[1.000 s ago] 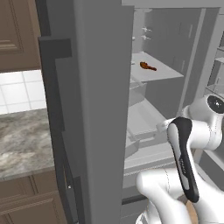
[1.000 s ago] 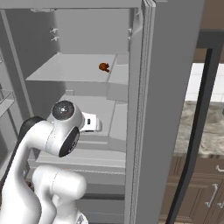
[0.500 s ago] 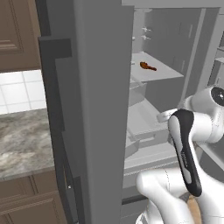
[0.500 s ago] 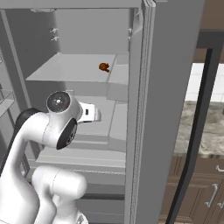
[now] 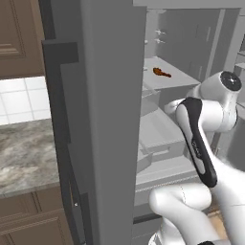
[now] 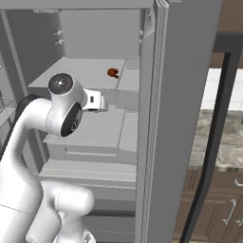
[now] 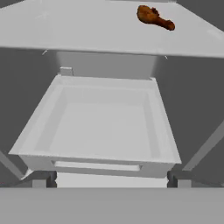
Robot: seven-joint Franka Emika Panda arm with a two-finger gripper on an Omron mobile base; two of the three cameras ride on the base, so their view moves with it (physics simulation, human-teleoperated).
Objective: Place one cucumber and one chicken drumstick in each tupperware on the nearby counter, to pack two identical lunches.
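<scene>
Reddish-brown chicken drumstick (image 7: 155,17) lies on the fridge shelf (image 7: 87,30) above and ahead of the hand (image 6: 95,101) — the fetch step, nothing grasped. Jaws stand wide, released; next move likely calls for rising over the bin (image 7: 100,124) and reaching in.

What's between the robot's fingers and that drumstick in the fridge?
In the hand view, an open, bare drawer lies below the shelf; the chicken drumstick rests on that shelf, untouched.
</scene>
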